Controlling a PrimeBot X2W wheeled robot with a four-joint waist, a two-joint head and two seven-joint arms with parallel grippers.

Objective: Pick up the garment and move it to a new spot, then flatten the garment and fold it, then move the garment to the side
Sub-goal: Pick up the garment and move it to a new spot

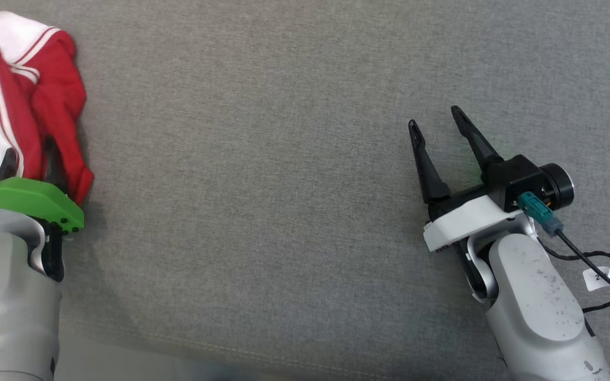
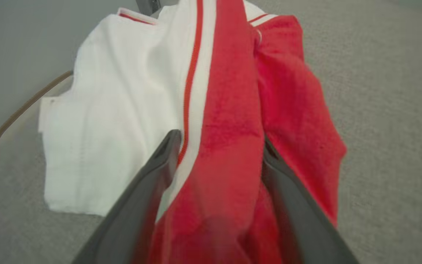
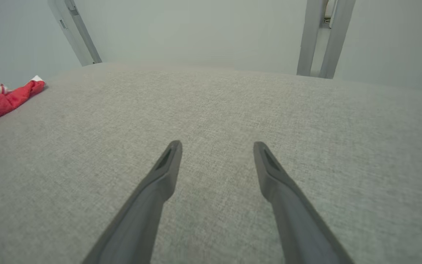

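Red-and-white garment [image 1: 19, 95] bunched near the grey counter's [image 1: 262, 185] left edge, left tool [image 2: 220, 141] spread astride a red fold; right tool [image 1: 434, 117] spread over open counter.

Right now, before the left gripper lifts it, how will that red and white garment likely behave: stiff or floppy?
Probably floppy: the garment lies in soft, crumpled folds, so it should drape from a single pinch. Likely light, since the cloth looks thin. Pushed, it may bunch rather than slide, as the grey surface looks textured.
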